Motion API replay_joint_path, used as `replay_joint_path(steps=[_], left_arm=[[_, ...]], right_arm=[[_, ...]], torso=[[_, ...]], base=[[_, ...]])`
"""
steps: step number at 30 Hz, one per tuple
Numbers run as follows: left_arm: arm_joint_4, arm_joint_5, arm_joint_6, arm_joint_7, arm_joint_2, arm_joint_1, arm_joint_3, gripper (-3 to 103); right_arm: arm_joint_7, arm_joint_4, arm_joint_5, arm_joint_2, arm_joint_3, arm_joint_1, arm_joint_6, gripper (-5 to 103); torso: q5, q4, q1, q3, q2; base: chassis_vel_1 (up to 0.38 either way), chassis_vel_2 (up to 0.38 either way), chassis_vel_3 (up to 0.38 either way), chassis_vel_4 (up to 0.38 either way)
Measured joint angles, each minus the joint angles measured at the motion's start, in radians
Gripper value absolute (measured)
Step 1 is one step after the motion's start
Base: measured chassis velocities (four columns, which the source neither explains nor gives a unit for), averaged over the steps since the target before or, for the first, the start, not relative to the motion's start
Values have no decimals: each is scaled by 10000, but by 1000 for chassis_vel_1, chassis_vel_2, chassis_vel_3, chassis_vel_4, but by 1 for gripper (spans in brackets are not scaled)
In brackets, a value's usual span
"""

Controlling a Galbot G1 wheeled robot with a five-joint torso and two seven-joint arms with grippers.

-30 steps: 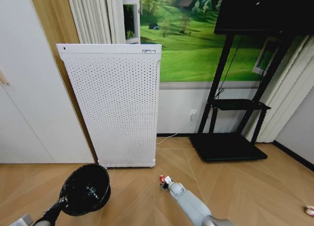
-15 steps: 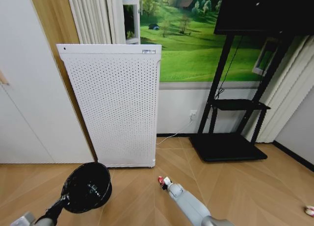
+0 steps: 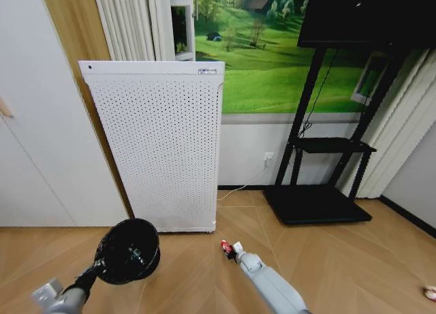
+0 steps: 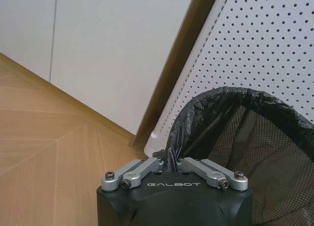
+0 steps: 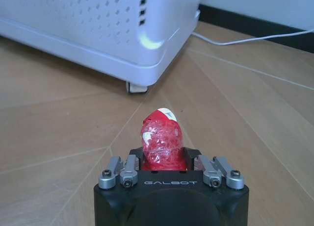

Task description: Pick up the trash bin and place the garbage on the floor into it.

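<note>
The trash bin (image 3: 128,250) has risen slightly, its rim pinched by the left claw (image 4: 171,163); the right claw (image 5: 164,163) grips light, crinkly red garbage (image 5: 161,144) ahead of it.

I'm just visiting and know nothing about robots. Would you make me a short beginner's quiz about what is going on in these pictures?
1. True or false: the left gripper grips the rim of the trash bin.
2. What does the right gripper hold? A) a green scrap B) a red and white piece of garbage C) a cable
3. Fill in: the bin is lined with a black ____.

Key: 1 true. 2 B. 3 bag.
</note>
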Motion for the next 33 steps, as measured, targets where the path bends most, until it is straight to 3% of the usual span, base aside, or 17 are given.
replay_joint_path(steps=[4,9,15,16,22,27,33], left_arm=[[459,168,17,67,137,-426,465,3],[896,555,128,719,368,-740,1038,3],[1382,1446,-64,1578,296,-769,1533,3],[1615,1784,-233,1910,373,-911,1846,3],[2157,2638,-520,2565,586,-1520,2741,3],[2332,2796,-626,2924,848,-1828,3309,3],[3123,2877,-761,3307,1607,-3013,4920,3]], right_arm=[[599,2312,1272,-764,970,-1308,42,44],[1129,5114,2253,-1952,1904,-3150,224,44],[1395,7515,2922,-2191,2071,-4689,288,44],[1282,8172,3035,-2288,2021,-5116,447,44],[357,9043,2927,-2232,1776,-5854,1348,44],[-225,9658,2892,-2378,1545,-6115,1668,44],[-904,10456,2967,-2583,1110,-6242,1813,44]], torso=[[0,-3,0,-1,0],[-2,-5,0,-2,0],[1,2,-1,-3,0],[-1,5,-1,-3,0],[-3,-3,-1,-2,0],[-2,3,-1,-3,0],[-1,-1,-1,-2,0]], base=[[0,0,0,0],[0,0,0,0],[0,0,0,0],[0,0,0,0],[0,0,0,0],[0,0,0,0],[0,0,0,0]])
